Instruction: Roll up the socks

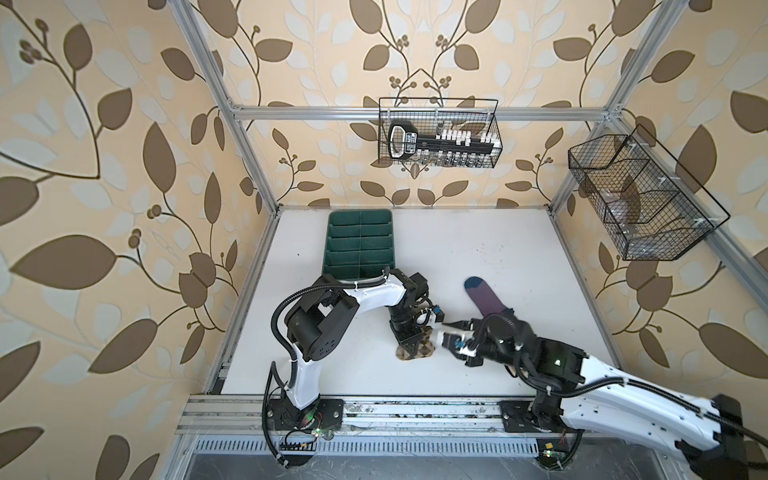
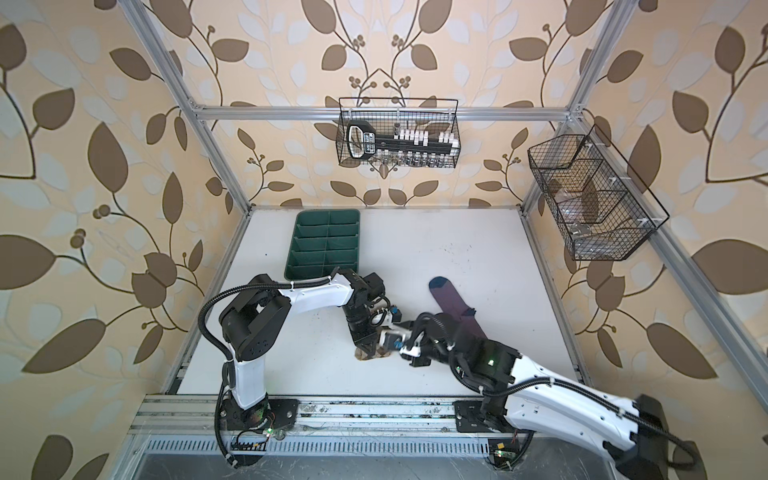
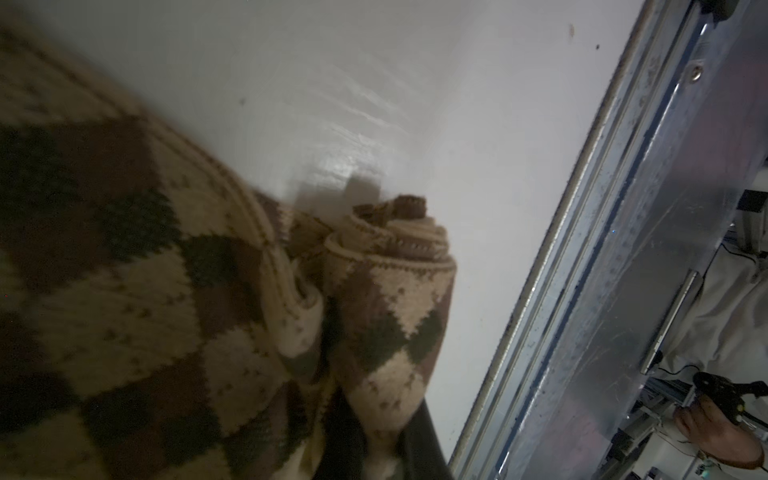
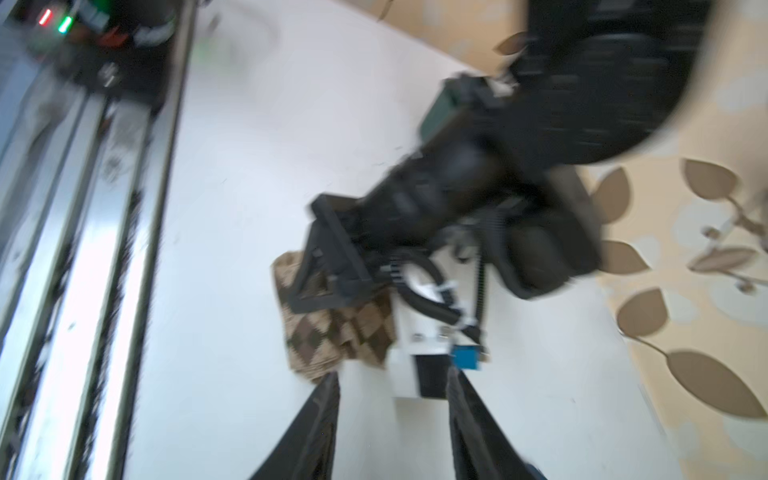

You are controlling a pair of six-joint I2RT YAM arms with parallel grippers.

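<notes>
Argyle sock (image 3: pixel 390 324), tan and brown, seemingly half rolled, tight in pinched left hand (image 1: pixel 409 348); right hand (image 4: pixel 392 377) parted, empty.

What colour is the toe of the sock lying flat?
Dark blue, on the purple sock, clearest in a top view.

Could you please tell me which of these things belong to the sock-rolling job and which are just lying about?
Belong to the job:
tan argyle sock, rolled at one end, clamped by the left gripper
purple sock, lying flat
right gripper, open beside the tan sock

Just lying about:
green tray
back wire basket
side wire basket
</notes>
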